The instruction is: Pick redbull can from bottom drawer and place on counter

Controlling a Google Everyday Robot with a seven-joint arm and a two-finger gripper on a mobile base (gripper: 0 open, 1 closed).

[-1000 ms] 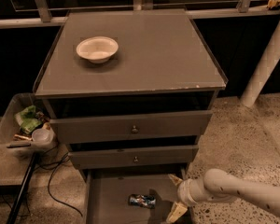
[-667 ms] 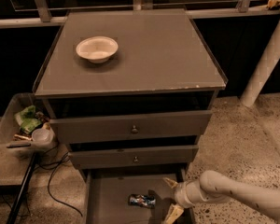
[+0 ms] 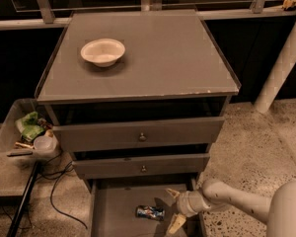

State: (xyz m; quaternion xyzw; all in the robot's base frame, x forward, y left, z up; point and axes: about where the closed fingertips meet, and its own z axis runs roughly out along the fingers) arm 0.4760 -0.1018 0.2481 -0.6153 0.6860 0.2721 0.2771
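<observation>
Redbull can (image 3: 149,212) flat on bottom drawer (image 3: 113,209) floor, just ahead of pincer (image 3: 173,210), fingers spread apart, long axis pointing into the gap.

A white bowl (image 3: 103,51) was recorded upright; a clear bin (image 3: 4,130) holding green wrappers (image 3: 28,126) and a white cup (image 3: 43,143) was noted at left; black cables (image 3: 56,194) were observed on the speckled floor (image 3: 256,147).

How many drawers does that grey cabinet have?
3: top drawer slightly out, middle drawer below it, bottom drawer pulled furthest, holding the redbull can. The open gripper sits beside the can.
</observation>
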